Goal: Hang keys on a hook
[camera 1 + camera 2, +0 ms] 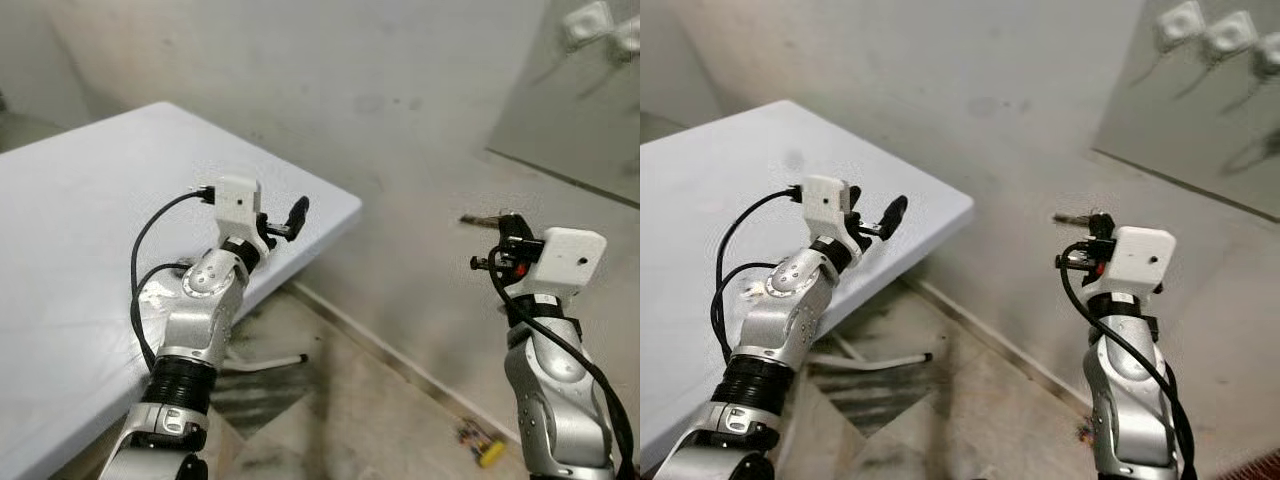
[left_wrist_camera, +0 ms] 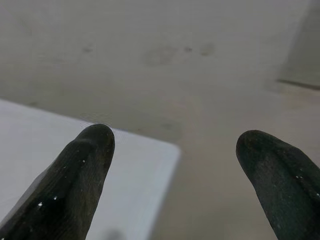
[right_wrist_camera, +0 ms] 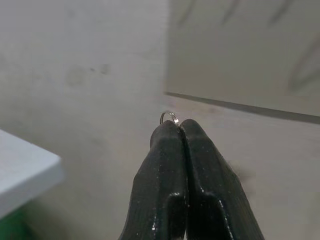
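Observation:
My right gripper (image 1: 508,228) is raised in front of the wall, shut on the keys (image 1: 478,220), whose blade sticks out to the left of the fingers. In the right wrist view a small metal key ring (image 3: 169,118) peeks out above the closed fingertips (image 3: 181,131). White hooks (image 1: 1185,22) are mounted on a grey panel (image 1: 590,120) high on the wall, above and to the right of this gripper and apart from it. My left gripper (image 1: 290,218) is held over the table's corner, open and holding nothing, with its fingertips (image 2: 95,140) wide apart.
A white table (image 1: 80,230) fills the left side, its corner close to the wall. Its metal leg (image 1: 265,362) shows beneath it. A small yellow object (image 1: 487,448) lies on the floor by the wall's base.

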Available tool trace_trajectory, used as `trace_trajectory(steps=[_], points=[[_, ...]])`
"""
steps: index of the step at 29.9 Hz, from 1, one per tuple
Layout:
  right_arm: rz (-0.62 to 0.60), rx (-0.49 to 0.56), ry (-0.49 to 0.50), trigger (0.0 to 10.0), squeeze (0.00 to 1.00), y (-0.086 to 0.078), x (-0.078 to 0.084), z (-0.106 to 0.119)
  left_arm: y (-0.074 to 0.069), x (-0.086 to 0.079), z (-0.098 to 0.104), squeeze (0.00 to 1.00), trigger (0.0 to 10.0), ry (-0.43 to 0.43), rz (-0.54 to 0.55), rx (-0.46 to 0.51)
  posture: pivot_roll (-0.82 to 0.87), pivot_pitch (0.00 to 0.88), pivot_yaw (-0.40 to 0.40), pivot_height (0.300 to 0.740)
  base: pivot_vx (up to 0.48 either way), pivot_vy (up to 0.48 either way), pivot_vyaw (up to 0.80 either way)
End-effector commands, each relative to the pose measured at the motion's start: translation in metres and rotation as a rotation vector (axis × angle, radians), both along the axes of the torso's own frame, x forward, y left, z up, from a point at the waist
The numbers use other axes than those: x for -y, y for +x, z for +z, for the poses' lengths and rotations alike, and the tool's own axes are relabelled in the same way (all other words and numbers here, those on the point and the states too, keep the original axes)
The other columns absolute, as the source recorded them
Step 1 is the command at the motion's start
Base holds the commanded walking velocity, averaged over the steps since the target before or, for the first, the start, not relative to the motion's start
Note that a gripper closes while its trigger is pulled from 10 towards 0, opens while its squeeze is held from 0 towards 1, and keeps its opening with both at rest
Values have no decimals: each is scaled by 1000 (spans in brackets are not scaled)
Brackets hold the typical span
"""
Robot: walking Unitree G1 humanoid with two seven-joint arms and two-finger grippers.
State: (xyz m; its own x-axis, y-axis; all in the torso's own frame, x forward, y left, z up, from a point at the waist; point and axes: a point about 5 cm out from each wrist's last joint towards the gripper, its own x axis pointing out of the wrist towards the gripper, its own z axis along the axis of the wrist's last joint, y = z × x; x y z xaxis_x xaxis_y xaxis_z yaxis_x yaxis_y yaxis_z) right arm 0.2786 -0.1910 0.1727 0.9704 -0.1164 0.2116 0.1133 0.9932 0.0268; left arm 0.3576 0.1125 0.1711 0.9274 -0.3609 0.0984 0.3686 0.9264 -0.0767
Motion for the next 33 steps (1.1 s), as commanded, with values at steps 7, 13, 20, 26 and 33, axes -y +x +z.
trace_trajectory(steps=[7, 13, 20, 26, 33], points=[[1, 0, -14, 10000, 0, 0, -1, 3, -2, 0, 4, 0, 10000, -7, -27, 2, -84, 68, 28, 727, 0, 0, -775], [-3, 1, -27, 10000, 0, 0, -1, 3, -4, 3, 1, 0, 10000, -32, -59, -23, -87, 63, 17, 727, 0, 0, -254], [15, -2, -33, 10000, 0, -1, -3, 4, -5, 4, 0, 0, 10000, -46, -69, -37, -89, 47, 7, 727, 0, 0, 0], [17, 0, -37, 10000, 0, -1, -2, 4, -6, 5, 0, 0, 10000, -57, -84, -47, -90, 51, 7, 727, 0, 0, 0], [18, -4, -35, 10000, 0, -2, -3, 3, -7, 5, 1, 0, 10000, -66, -90, -48, -90, 59, 9, 727, 247, 0, 0]])
